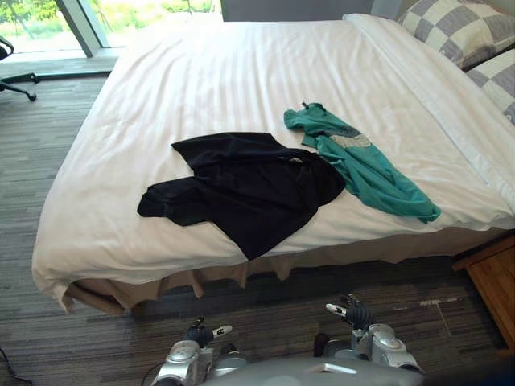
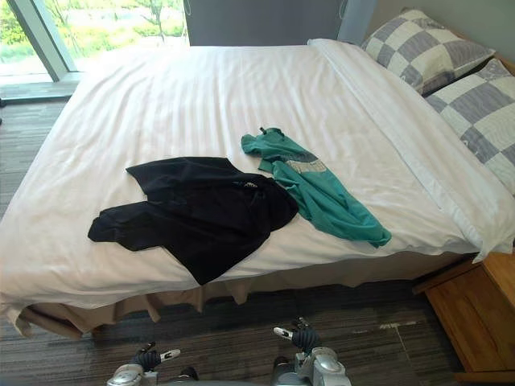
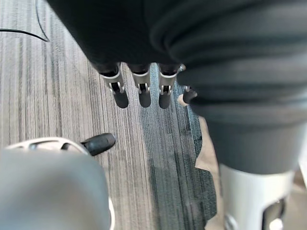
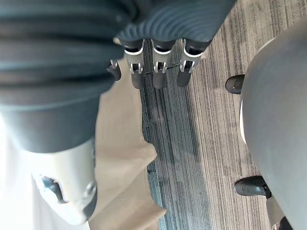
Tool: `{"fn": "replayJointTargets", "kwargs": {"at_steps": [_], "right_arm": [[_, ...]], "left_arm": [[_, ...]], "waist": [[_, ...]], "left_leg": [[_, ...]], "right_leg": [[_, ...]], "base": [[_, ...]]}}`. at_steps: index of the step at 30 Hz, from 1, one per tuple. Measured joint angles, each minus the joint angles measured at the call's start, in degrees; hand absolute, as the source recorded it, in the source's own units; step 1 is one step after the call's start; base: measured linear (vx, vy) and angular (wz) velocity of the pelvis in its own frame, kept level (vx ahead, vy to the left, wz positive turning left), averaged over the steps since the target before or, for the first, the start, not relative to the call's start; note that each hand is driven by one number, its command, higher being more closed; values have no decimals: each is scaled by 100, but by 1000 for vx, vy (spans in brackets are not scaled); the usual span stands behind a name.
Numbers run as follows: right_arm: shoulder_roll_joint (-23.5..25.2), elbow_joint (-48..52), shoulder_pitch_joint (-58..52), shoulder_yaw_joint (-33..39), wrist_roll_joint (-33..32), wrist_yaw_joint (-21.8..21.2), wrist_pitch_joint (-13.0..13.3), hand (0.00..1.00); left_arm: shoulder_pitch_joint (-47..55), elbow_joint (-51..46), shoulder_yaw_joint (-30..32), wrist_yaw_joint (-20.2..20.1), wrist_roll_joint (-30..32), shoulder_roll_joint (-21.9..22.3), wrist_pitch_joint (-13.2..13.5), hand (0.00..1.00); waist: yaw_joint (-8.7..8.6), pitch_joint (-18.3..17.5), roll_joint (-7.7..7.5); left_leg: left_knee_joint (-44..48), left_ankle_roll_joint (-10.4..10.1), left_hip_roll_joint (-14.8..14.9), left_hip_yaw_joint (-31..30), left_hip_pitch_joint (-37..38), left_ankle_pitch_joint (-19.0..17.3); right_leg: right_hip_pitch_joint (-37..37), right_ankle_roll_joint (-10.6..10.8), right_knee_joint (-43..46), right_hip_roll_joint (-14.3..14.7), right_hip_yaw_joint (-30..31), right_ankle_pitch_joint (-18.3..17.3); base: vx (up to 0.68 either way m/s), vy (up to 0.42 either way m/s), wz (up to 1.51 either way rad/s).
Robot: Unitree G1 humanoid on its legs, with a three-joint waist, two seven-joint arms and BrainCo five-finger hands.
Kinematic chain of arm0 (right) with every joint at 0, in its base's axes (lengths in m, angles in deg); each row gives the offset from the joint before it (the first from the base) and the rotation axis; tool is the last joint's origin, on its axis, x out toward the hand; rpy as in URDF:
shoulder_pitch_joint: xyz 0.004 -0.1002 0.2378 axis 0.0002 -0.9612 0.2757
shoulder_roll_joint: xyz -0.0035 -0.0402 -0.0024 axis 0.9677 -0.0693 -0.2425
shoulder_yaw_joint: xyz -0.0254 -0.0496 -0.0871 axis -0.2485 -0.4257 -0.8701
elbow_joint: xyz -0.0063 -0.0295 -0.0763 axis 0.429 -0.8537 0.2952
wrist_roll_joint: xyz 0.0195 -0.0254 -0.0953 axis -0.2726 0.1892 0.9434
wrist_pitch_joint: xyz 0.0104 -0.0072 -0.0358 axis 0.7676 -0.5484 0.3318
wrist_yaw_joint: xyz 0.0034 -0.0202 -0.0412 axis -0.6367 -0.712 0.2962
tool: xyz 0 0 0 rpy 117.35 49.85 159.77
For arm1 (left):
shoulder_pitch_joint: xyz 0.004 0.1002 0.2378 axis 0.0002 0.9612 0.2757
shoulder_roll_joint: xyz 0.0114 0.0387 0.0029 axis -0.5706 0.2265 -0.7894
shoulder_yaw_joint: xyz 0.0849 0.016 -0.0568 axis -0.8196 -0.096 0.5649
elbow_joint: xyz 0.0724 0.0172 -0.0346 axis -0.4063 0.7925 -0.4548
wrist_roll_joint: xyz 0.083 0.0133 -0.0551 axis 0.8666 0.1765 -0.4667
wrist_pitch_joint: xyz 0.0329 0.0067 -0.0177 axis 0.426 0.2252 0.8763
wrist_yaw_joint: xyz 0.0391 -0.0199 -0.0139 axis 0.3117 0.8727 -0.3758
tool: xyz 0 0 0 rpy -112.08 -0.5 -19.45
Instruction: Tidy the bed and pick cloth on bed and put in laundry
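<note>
Well apart from the black cloth point(image 1: 241, 189), left hand point(image 1: 199, 332) and right hand point(image 1: 354, 310) show straight, empty fingers point(image 3: 140, 93).

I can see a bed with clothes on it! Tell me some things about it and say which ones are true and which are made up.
1. A black shirt and a green shirt lie on the bed. True.
2. Checked pillows sit at one end of the bed. True.
3. The green shirt covers the pillows. False: it lies right beside the black shirt, well away from the pillows.
4. The left hand grips the black shirt. False: it is down low over the floor, fingers open, holding nothing.
5. The right hand holds a basket. False: it is also low by the floor, fingers open and empty.
</note>
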Motion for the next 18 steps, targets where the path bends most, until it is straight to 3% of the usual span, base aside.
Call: {"fn": "replayJointTargets", "kwargs": {"at_steps": [4,7,13,18], "right_arm": [[-73,4,-107,24,-147,-12,-41,0],[-47,0,-36,16,-305,108,-70,0],[8,9,-59,346,-1377,727,-380,0],[31,21,-426,1178,-2417,1282,-508,0]], "left_arm": [[-4,-9,-3,-41,-14,194,293,0],[-5,-8,-38,-55,-233,219,312,0],[-34,-7,-51,-94,-592,316,54,0],[-3,-4,117,285,-1311,318,-166,0]], "waist": [[13,-37,147],[6,-8,94],[-6,9,95],[9,20,103]], "left_leg": [[11,50,-158,-29,-29,37],[14,53,-196,48,43,39],[14,55,-179,126,198,37],[3,90,-149,3,189,10]], "right_leg": [[-72,-20,36,-88,73,24],[-72,-22,42,-108,194,28],[80,-22,9,-103,159,28],[179,-7,-146,-91,-22,72]], "base": [[119,21,4],[76,22,-17],[-20,2,-3],[-80,9,12]]}}
